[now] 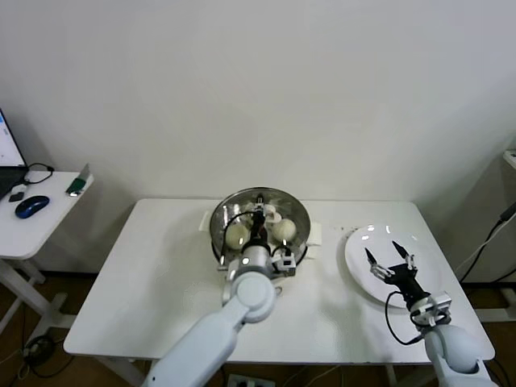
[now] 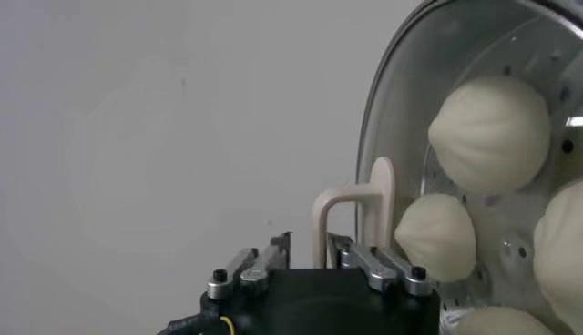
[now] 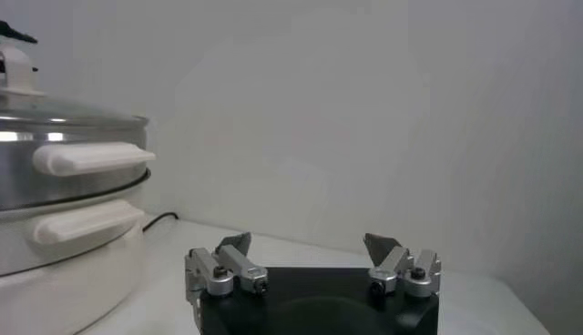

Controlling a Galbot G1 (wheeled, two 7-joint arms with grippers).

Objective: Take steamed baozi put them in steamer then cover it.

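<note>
The steamer (image 1: 260, 222) sits near the middle of the head view, on the far half of the white table (image 1: 161, 282), with its white side handle (image 1: 314, 235) sticking out on the right of the frame. A clear glass lid (image 2: 474, 109) lies over the pot, and the buns show through it: the left wrist view has one bun (image 2: 492, 123) at upper right, a second bun (image 2: 437, 238) lower and nearer the middle, a third bun (image 2: 560, 250) cut by the right edge, and a fourth bun (image 2: 496, 321) at the bottom edge. In the head view only two of them can be made out clearly, at left and right inside the pot.

The left gripper (image 1: 258, 211) reaches over the pot from the lower middle of the head view. In the left wrist view its fingers (image 2: 378, 264) stand on either side of the cream lid handle (image 2: 351, 214), slightly open and opening further, though any contact is partly hidden by the gripper body.

The right gripper (image 1: 384, 256) hovers over the white plate (image 1: 363, 242) at the right of the table, well apart from the pot, its fingers (image 3: 392, 250) spread wide with nothing between them. Its wrist view shows the steamer's side at the left edge, lid on.
</note>
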